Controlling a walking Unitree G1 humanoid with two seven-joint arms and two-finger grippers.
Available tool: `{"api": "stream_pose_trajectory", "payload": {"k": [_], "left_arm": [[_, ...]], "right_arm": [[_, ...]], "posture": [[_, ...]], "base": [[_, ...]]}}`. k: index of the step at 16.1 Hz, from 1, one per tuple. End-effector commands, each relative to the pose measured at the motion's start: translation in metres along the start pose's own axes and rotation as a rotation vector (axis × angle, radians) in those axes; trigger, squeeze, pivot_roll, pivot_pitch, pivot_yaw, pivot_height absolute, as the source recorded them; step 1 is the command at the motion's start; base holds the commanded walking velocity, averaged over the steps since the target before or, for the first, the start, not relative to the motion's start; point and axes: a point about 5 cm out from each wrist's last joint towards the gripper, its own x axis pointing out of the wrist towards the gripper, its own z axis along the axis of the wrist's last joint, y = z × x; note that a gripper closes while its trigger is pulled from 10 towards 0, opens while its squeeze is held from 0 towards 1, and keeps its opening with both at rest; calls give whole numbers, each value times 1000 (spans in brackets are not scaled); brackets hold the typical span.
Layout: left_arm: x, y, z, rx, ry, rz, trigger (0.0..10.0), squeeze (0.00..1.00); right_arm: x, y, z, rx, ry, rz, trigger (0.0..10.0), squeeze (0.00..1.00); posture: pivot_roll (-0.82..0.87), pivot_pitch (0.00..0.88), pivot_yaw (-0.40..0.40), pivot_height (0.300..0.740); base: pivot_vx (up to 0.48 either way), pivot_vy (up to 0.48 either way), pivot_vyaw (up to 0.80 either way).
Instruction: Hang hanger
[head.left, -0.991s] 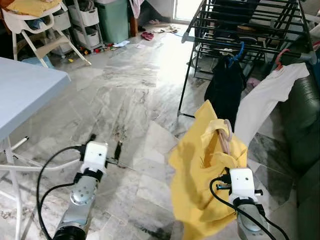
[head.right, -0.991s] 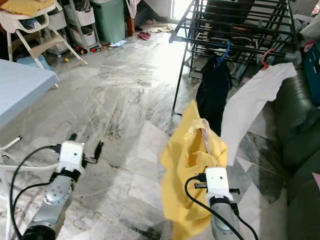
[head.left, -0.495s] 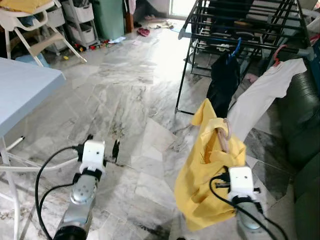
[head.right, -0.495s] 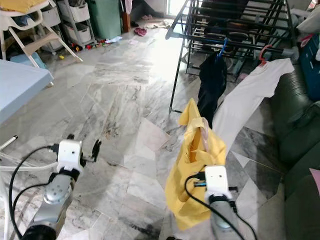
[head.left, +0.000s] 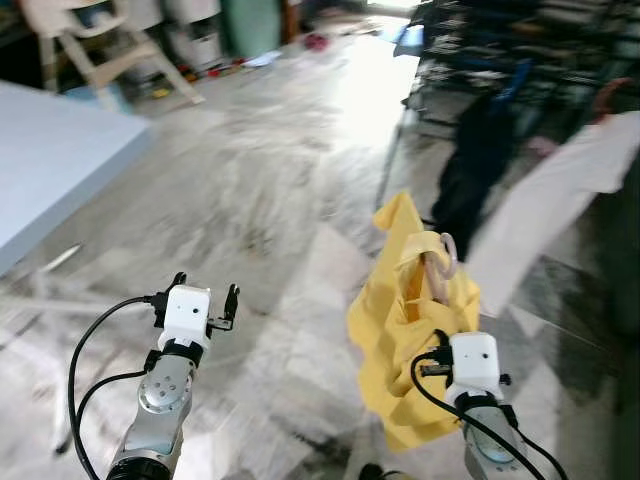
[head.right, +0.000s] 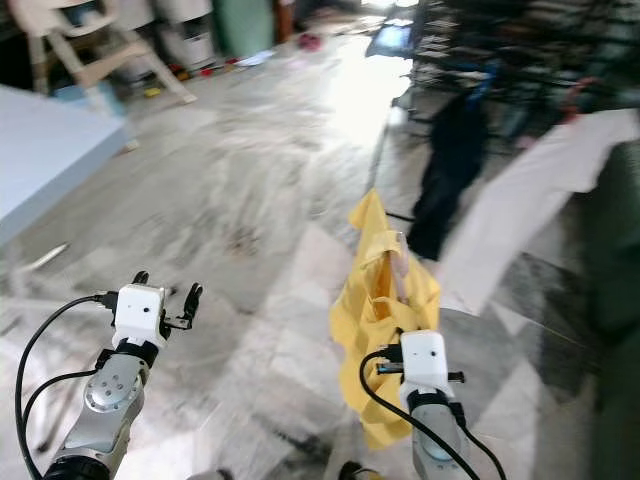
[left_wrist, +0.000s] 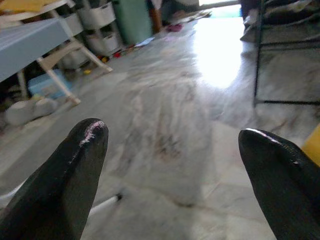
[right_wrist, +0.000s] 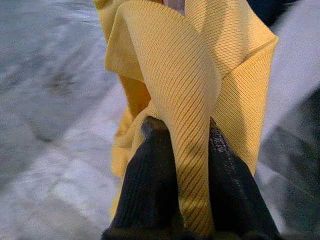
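Blurred marble floor (head.left: 250, 180) — right pincer (right_wrist: 183, 145) clamps yellow garment (head.left: 405, 320), left pincer (left_wrist: 172, 145) spread apart.

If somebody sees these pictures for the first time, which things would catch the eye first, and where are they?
The bright yellow garment stands out first: it hangs bunched on a pale hanger hook, pinched in the right tool ahead of the robot on its right. The left tool is held out open and empty over the marble floor. Beyond, blurred, a dark garment and a white one hang at a drying rack.
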Motion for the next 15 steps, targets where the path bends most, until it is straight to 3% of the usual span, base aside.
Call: {"api": "stream_pose_trajectory", "payload": {"k": [1,5,13,15], "left_arm": [[-2,3,0,25,5,5,10000,0],[-1,4,-1,80,11,7,10000,0],[7,-2,-4,-22,57,-27,10000,0],[9,-2,-3,-41,57,-36,10000,0]], "right_arm": [[2,0,14,10,-65,5,10000,0],[8,3,25,-5,-100,99,10000,0],[12,6,31,7,-116,120,10000,0],[14,5,37,16,-136,121,10000,0]], "posture": [[-57,163,11,740],[-66,179,26,740],[-77,163,26,740],[-77,160,26,740]], "base": [[0,0,800],[0,0,800],[0,0,800],[120,0,0]]}}
